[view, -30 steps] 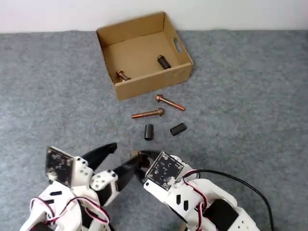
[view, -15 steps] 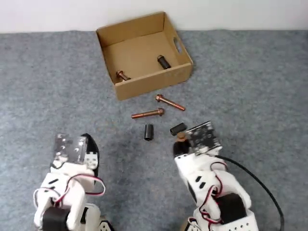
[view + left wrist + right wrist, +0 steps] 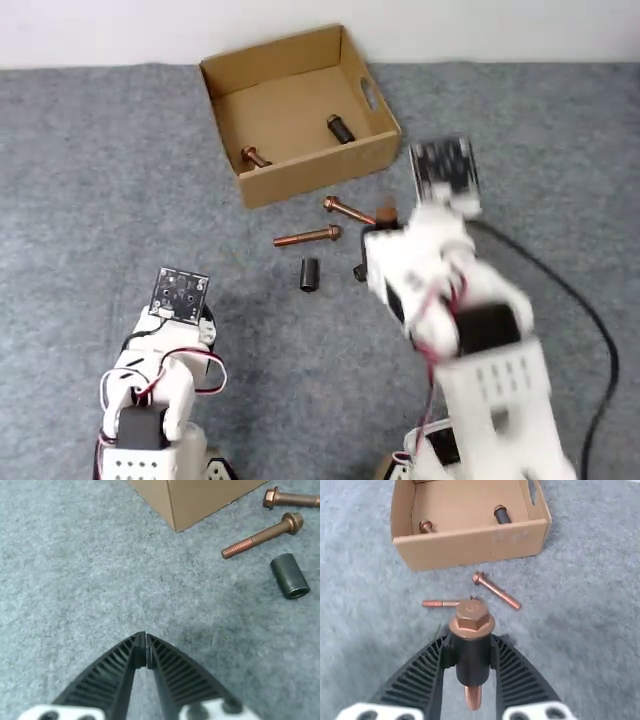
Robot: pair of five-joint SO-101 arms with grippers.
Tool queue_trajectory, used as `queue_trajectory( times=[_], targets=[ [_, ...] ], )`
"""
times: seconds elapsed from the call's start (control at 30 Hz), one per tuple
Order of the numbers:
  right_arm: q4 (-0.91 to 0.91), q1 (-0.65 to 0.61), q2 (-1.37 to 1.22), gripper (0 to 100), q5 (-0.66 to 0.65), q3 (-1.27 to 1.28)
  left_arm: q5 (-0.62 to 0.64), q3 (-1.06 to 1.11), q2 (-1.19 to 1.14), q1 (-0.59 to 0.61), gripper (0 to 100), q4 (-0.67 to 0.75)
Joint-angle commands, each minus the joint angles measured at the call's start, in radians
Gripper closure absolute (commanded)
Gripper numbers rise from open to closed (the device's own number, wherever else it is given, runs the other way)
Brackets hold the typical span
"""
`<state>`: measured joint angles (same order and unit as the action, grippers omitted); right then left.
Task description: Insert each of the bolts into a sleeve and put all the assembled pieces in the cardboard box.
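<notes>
- Both arms have moved in the last second: the left arm [image 3: 165, 380] has drawn back toward the near-left corner of the desk [image 3: 560, 150]. The right arm [image 3: 440, 280] has swung forward toward the box [image 3: 300, 175] — a second ago the two met low over the near edge.
- Clamped in the right fingers [image 3: 446, 650] is a sleeve [image 3: 470, 662] with a bolt [image 3: 471, 617] through it, hex head at one end and threaded tip poking out the other. The pair hangs above the desk, just short of the box's near wall.
- Over bare desk, the left fingers [image 3: 145, 651] are closed on nothing, their tips touching.
- At the middle of the far edge sits the box, with two assembled pieces lying in it — one [image 3: 253, 157] by its near-left corner, one [image 3: 340, 128] toward its right wall.
- Just in front of the box lie two loose bolts, one [image 3: 307, 237] nearly parallel to the near wall, the other [image 3: 352, 213] angled beside it, its tip at the right arm.
- Just nearer than those bolts, a loose sleeve [image 3: 309, 274] lies on its side, apart from them.
</notes>
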<state>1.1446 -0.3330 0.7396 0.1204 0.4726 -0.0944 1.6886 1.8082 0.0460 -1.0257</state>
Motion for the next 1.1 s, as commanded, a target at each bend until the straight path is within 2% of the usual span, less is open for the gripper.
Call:
queue_trajectory(
  times=[0.0, 0.13, 0.3, 0.53, 0.7, 0.83, 1.07],
  targets=[
    [-0.008, 0.015, -0.249, 99.1, 0.015, -0.315, -0.008, -0.005, 0.009, -0.002, 100, 0.038],
    [-0.016, 0.013, -0.479, 99.0, 0.015, -0.572, -0.006, -0.005, 0.009, -0.005, 100, 0.038],
    [-0.133, 0.015, -0.731, 99.0, -0.008, -0.829, -0.006, -0.005, 0.005, -0.005, 100, -0.008],
    [-0.291, 0.013, -1.041, 99.0, -0.19, -1.06, -0.006, -0.005, 0.005, -0.051, 100, -0.026],
    [-0.458, 0.008, -1.213, 99.0, -0.295, -1.143, 0.103, -0.005, 0.003, -0.057, 100, -0.061],
    [-0.545, 0.015, -1.326, 99.0, -0.293, -1.171, 0.107, -0.005, 0.003, -0.132, 100, -0.094],
    [-0.605, 0.016, -1.508, 99.0, -0.292, -1.175, 0.112, -0.005, 0.003, -0.14, 100, -0.094]
  ],
)
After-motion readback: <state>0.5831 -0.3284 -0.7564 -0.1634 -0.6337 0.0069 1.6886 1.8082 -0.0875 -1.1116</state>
